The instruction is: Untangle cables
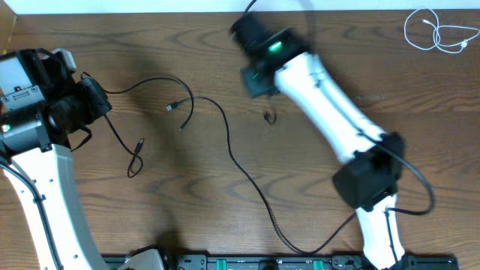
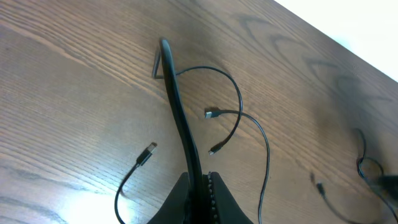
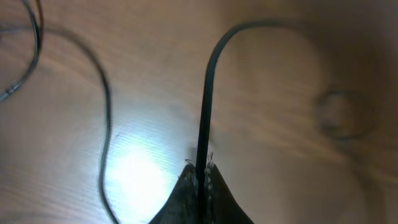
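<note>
Quickly, with left gripper [image 2: 200, 177] pinched on one black cable [image 2: 177, 106] and right gripper [image 3: 200, 167] clamped on a black strand [image 3: 205, 93], move only the right while the left holds still, never jerking.

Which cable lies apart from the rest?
The white cable, looped alone in the far right corner; the black cables spread across the middle and left.

My right arm [image 1: 330, 112] and left arm [image 1: 45, 195] wear smooth white shells with black joint housings. A green light [image 1: 275, 48] glows on the right wrist; a thick black wire [image 1: 429, 187] loops off its elbow. The left gripper [image 2: 199, 180] and right gripper [image 3: 200, 167] show me black fingers.
</note>
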